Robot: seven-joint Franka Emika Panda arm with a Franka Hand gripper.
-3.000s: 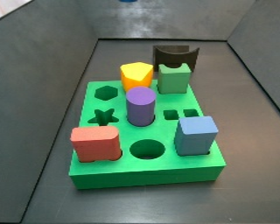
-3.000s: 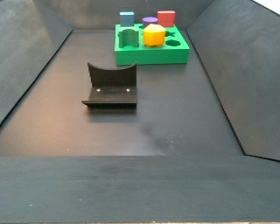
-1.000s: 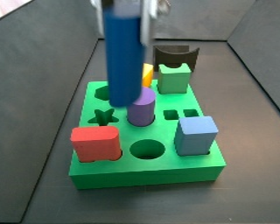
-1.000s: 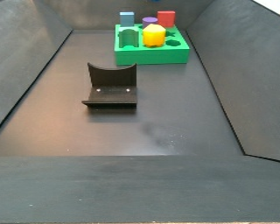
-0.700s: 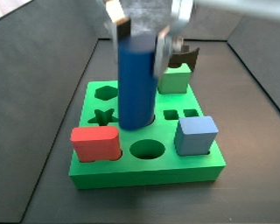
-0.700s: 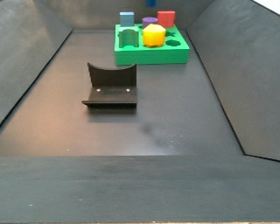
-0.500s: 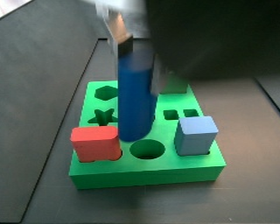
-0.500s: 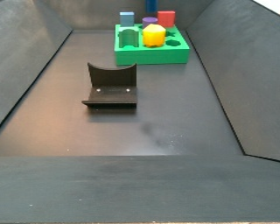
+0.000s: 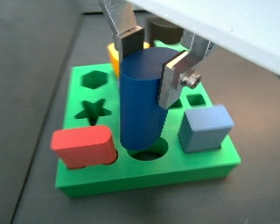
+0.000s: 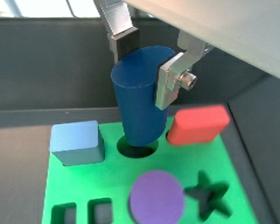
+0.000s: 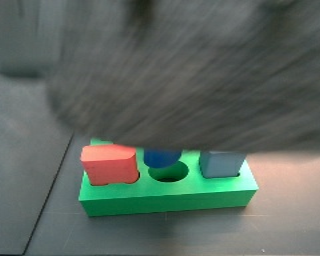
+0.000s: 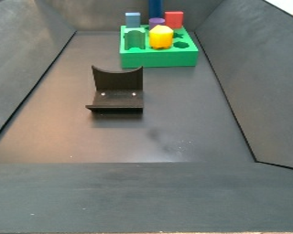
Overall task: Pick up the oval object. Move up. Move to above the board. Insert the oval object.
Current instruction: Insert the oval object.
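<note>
**Peg held upright at the round hole**

The gripper [image 9: 154, 59] stands over the green board [image 9: 224, 162], its silver fingers [image 9: 175, 77] closed on the top of the dark blue oval object [image 9: 143, 105]. In both wrist views the peg is upright with its lower end just above the round hole [image 10: 136, 149] at the board's edge, between the red block [image 9: 84, 146] and the light blue cube [image 9: 208, 129]. The purple cylinder [image 10: 157, 198] and star hole [image 10: 205, 192] lie nearby. In a side view a grey blur covers most of the board. The fixture [image 12: 114, 90] stands well apart on the floor.
</note>
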